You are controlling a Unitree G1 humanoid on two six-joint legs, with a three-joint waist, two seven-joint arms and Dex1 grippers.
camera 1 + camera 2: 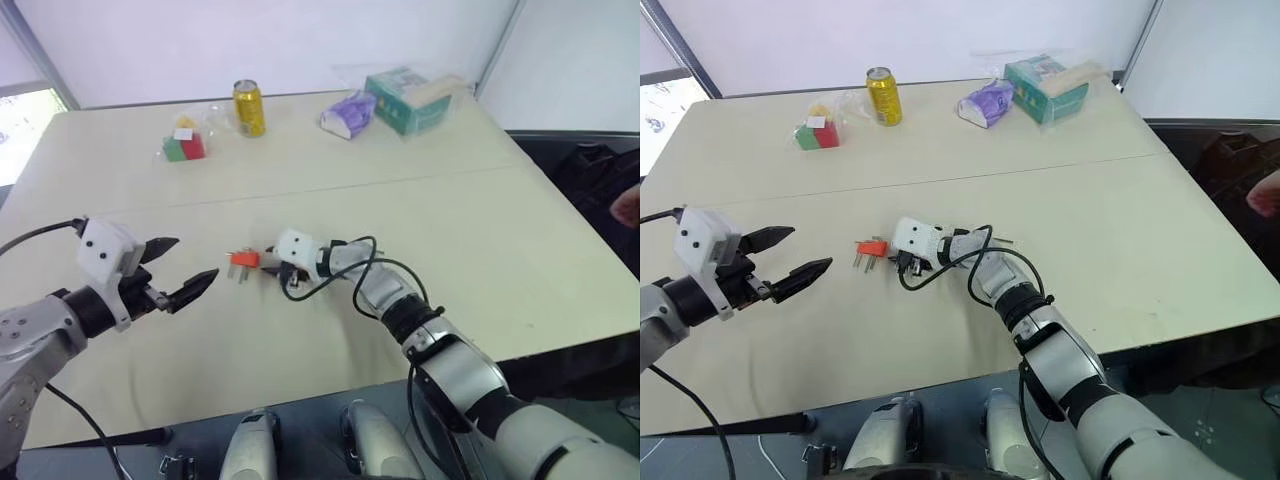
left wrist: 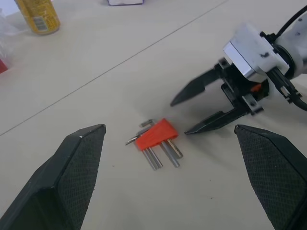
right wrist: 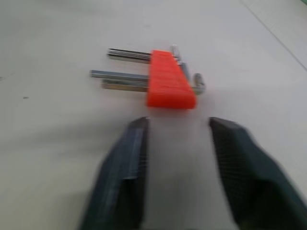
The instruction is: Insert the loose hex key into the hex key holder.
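Hex key holder (image 2: 155,135) flat on worktop (image 1: 480,230), keys seated, none loose nearby; insertion seemingly done. Right gripper (image 2: 197,113) just beside it, jaws apart, empty. Left gripper (image 1: 185,270) wide, idle.

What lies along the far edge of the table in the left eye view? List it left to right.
Red-and-green toy blocks → yellow can → purple packet → teal box.
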